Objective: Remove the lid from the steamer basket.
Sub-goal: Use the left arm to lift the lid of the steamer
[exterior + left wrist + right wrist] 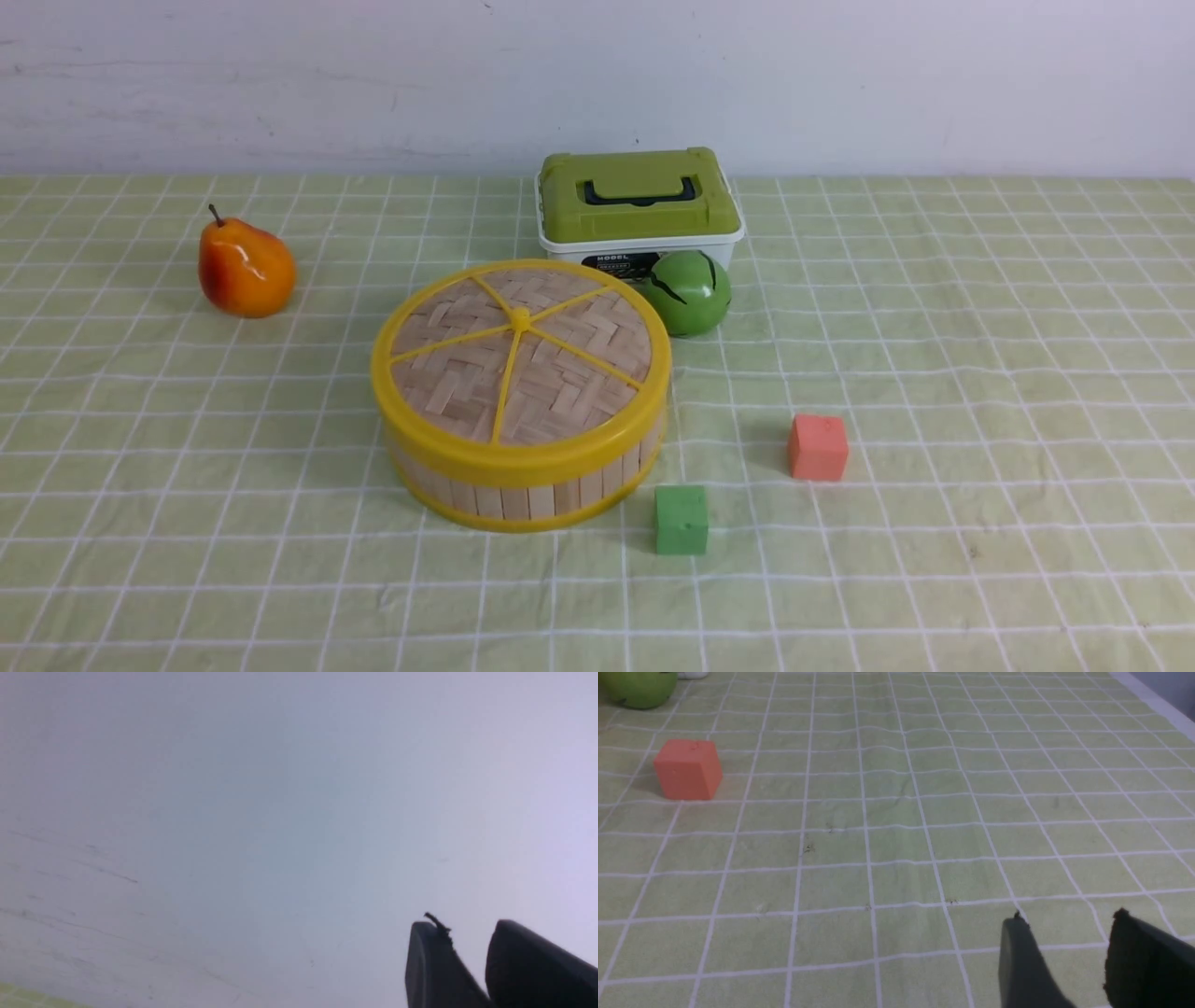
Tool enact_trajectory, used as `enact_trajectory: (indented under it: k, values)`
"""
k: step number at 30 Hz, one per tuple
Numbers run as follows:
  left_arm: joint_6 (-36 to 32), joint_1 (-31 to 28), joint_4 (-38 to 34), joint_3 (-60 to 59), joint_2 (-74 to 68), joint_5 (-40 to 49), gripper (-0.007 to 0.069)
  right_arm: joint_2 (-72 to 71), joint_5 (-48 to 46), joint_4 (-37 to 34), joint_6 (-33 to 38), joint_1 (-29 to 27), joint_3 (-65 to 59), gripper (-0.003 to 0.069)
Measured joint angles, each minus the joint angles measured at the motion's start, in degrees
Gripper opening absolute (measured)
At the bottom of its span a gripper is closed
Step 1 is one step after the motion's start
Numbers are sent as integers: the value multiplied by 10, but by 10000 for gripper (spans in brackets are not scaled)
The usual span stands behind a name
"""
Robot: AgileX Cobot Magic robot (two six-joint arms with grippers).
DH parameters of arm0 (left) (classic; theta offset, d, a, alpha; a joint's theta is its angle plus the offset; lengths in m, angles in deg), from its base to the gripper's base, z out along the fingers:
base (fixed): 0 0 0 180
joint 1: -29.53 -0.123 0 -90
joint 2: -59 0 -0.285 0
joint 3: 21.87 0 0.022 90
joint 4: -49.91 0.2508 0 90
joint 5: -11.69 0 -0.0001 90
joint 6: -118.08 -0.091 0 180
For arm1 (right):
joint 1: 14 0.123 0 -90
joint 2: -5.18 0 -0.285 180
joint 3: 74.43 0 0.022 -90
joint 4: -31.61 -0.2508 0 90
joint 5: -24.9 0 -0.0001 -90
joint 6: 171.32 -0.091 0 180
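While the lid (520, 350) is seated flat on the steamer basket (523, 497), covering it fully, the pair is found near the middle of the checked green tablecloth (980, 327). The lid's yellow rim is rested on top of the slatted wall, and its five spokes are seen meeting at the centre knob. Behind the basket, to its right, a green ball (689, 292) is placed just in front of a white box (638, 201) with a green cover, which is set near the pale wall (373, 84). A pear (245, 269) is laid well apart to the left. A green cube (681, 520) is placed just beside the basket's front right, and an orange cube (818, 447) is set a little farther right.

The left gripper (467, 926) is shown by its wrist camera pointed at the wall, its two dark fingers slightly parted with a gap between them and nothing gripped. The right gripper (1069, 917) is shown above bare cloth, its fingers likewise parted and nothing held. The orange cube and the ball are seen well ahead of it.
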Motion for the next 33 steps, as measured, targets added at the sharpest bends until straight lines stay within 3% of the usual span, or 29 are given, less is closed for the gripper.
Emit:
enact_trajectory:
  k: [3,6,11,17,22,28,31,33]
  values:
    - [15,0,8,61,-1,85,113,0,0,0,0,0,0,241]
    - [-10,0,37,181,-51,199,-11,0,0,0,0,0,0,241]
    - [-35,0,47,331,-206,339,-13,0,0,0,0,0,0,241]
    - [-37,0,41,457,-425,424,-13,0,0,0,0,0,0,241]
    - [-68,0,-22,576,-588,570,-13,0,0,0,0,0,0,241]
    - [-172,1,-167,783,-790,792,-13,0,0,0,0,0,0,241]
    - [-160,13,-174,884,-886,878,-13,0,0,0,0,0,0,241]
    - [-134,32,-140,945,-949,924,-13,0,0,0,0,0,0,241]
